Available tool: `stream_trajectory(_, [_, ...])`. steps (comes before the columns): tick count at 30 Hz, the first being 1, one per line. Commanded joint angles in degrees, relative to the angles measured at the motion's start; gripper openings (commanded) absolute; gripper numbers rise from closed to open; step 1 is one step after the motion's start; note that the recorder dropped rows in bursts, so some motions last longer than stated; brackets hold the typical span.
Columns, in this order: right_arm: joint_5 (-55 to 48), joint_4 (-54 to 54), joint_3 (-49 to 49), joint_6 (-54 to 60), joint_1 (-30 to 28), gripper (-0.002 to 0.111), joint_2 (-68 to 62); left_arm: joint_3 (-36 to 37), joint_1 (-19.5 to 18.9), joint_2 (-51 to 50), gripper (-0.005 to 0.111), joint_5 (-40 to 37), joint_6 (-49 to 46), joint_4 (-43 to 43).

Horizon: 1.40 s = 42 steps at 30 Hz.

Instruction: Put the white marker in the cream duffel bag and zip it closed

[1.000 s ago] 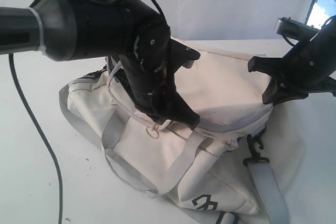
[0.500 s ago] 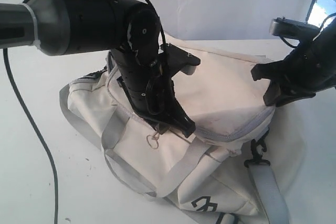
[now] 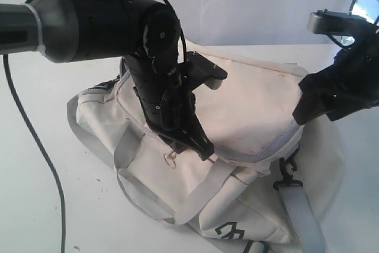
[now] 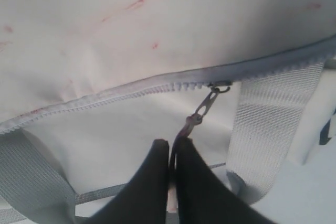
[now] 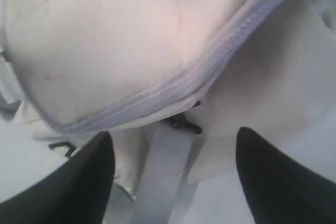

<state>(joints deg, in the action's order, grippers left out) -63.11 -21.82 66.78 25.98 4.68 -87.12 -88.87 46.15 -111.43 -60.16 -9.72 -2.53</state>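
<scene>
The cream duffel bag (image 3: 254, 108) lies on the white table, with faint reddish marks on its top panel (image 4: 131, 19). Its grey zipper (image 4: 157, 85) runs closed along the panel's edge up to the slider (image 4: 219, 84). My left gripper (image 3: 204, 149) (image 4: 172, 142) is shut on the zipper pull cord (image 4: 202, 113), which stretches taut from the slider. At the bag's right end my right gripper (image 3: 302, 103) (image 5: 174, 135) hangs open, holding nothing, over the grey strap (image 5: 165, 166) and zipper seam (image 5: 173, 90). The white marker is out of view.
Grey webbing handles (image 3: 127, 146) drape down the bag's front. A shoulder strap with a black clip (image 3: 288, 176) trails toward the front right. A black cable (image 3: 35, 140) hangs at the left. A small cord loop (image 3: 172, 157) sits beside the left fingertips.
My left gripper has slid slightly down and left along the bag's front edge with the pull cord. My right gripper has drawn back to the right, off the bag's top.
</scene>
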Motion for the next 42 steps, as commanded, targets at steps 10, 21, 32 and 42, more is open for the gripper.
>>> stream_trajectory(10, [-2.34, -5.53, -0.22, 28.32, 11.66, 0.061, 1.54, 0.14, -0.34, 0.76, 0.0, -1.09, -2.05, 0.88])
stream_trajectory(21, [4.84, -5.16, -0.22, 30.81, 18.18, 0.061, 1.04, 0.14, -0.34, 0.76, 0.0, -2.6, -2.05, 2.53])
stream_trajectory(32, [5.79, -4.72, -0.22, 32.16, 18.77, 0.061, -1.0, 0.14, -5.9, 0.76, 0.0, -2.02, -0.32, -13.26])
stream_trajectory(42, [7.56, -3.29, -0.22, 32.86, 19.67, 0.061, -1.14, 0.14, -11.56, 0.76, 0.0, -2.0, -7.36, -28.64])
